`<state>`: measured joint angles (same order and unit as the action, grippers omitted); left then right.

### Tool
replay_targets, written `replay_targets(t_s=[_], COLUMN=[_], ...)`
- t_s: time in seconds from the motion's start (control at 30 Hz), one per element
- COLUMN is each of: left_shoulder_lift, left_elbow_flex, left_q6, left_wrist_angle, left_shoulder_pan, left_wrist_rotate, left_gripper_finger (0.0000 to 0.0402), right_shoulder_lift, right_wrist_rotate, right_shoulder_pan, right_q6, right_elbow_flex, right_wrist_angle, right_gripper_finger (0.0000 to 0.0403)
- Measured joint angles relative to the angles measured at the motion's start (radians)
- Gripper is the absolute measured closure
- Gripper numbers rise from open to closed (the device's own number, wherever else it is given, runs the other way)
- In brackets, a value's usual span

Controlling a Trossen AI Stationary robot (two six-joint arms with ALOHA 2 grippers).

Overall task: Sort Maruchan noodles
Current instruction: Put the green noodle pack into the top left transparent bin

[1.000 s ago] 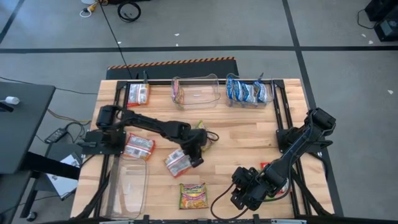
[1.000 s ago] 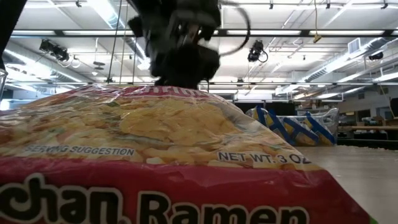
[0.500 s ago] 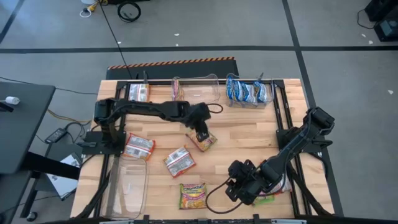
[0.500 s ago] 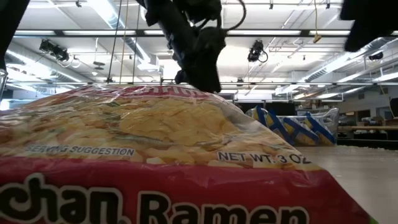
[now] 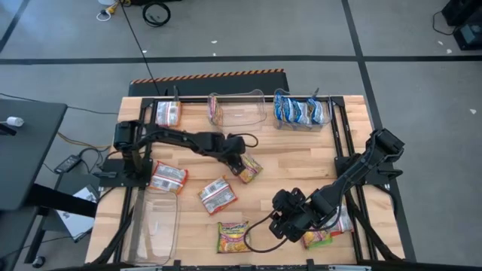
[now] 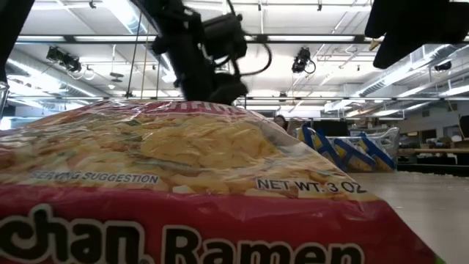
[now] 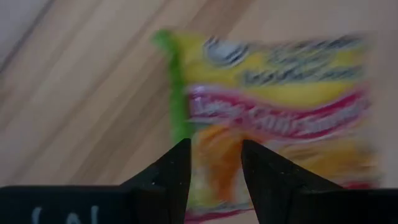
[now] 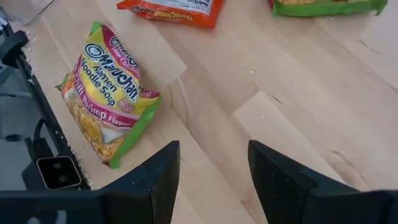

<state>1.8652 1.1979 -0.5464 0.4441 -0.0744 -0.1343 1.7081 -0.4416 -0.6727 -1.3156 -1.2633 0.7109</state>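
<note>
Glossy crinkly plastic noodle packets (image 5: 234, 235), matt pale wood table (image 5: 301, 162)

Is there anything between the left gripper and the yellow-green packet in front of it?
Nothing visible. The left gripper is open just above the yellow-green packet, with only bare table beside it.

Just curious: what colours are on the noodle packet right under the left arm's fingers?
Yellow with a green edge and a pink-magenta band on the packet, best in the left wrist view.
</note>
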Motion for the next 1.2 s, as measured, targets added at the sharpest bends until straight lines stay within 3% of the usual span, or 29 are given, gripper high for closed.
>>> replay_targets(t_s=[0.1, 0.27, 0.33, 0.47, 0.63, 0.9, 1.07, 1.2], left_shoulder_lift=[-0.005, -0.045, -0.082, -0.139, -0.126, -0.022, 0.041, 0.082], left_elbow_flex=[-0.016, -0.020, -0.007, 0.001, 0.003, 0.004, 0.003, 0.003], left_q6=[-0.038, -0.052, -0.030, 0.041, 0.114, 0.522, 0.538, 0.533], left_wrist_angle=[0.031, 0.077, 0.074, 0.056, -0.027, -0.220, -0.195, -0.187], left_shoulder_pan=[0.024, 0.088, 0.111, 0.111, 0.037, 0.012, 0.001, 0.001], left_wrist_rotate=[0.037, 0.320, 0.381, 0.346, 0.332, 0.324, 0.390, 0.375], left_gripper_finger=[0.0255, 0.0255, 0.0255, 0.0255, 0.0253, 0.0206, 0.0178, 0.0161], right_shoulder_lift=[0.000, 0.000, 0.000, 0.000, 0.000, 0.000, 0.000, 0.000], right_wrist_rotate=[-0.003, -0.003, -0.003, -0.014, -0.057, -0.115, -0.116, -0.116], right_shoulder_pan=[0.001, 0.000, 0.001, 0.000, 0.000, 0.004, 0.004, 0.004], right_q6=[0.002, 0.000, -0.001, 0.000, 0.008, 0.006, 0.000, 0.003], right_elbow_flex=[0.000, 0.000, 0.000, 0.000, 0.000, 0.000, 0.000, 0.000], right_wrist_angle=[0.000, -0.014, -0.030, -0.043, -0.040, -0.048, -0.073, -0.075], right_gripper_finger=[0.0208, 0.0208, 0.0208, 0.0208, 0.0208, 0.0208, 0.0208, 0.0208])
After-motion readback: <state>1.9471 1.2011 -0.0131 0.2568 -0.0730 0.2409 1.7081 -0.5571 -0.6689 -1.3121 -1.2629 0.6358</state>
